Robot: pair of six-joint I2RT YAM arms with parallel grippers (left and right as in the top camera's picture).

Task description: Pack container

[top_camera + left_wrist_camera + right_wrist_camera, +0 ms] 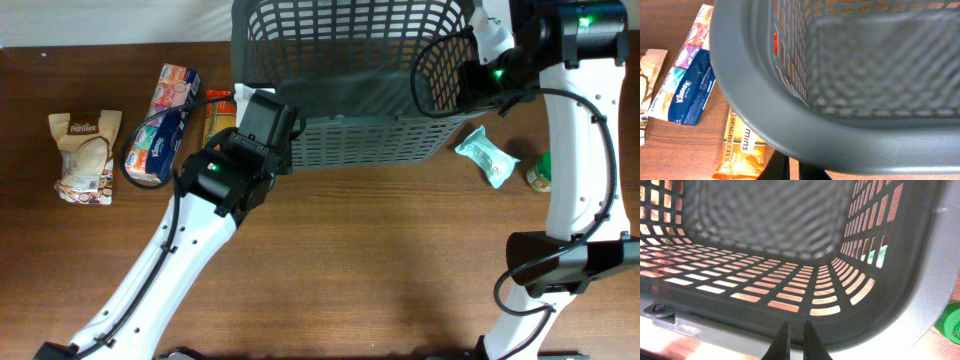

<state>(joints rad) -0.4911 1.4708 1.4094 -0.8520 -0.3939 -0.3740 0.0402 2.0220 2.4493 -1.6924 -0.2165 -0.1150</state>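
- The container is a big dark grey plastic shopping basket standing at the far edge of the wooden table, about the middle, with its far end cut off by the overhead view.
- It is rectangular, with rounded corners and a thick, smooth rim. It dwarfs every packet near it.
- Walls are a lattice of short slots, and from the right wrist the brown wood glows through them.
- The left gripper sits at the basket's near left corner. Its dark fingers run up under the rim, which hides the tips, so I cannot tell whether they pinch it.
- The right gripper is at the basket's right side. Its fingers stand almost together, tips against the rim's inner edge; whether they hold it I cannot tell.
- Left of the basket lie a spaghetti packet, a Kleenex pack and, farther out, a beige packet.
- To the right lie a teal packet and a small green-topped round thing.
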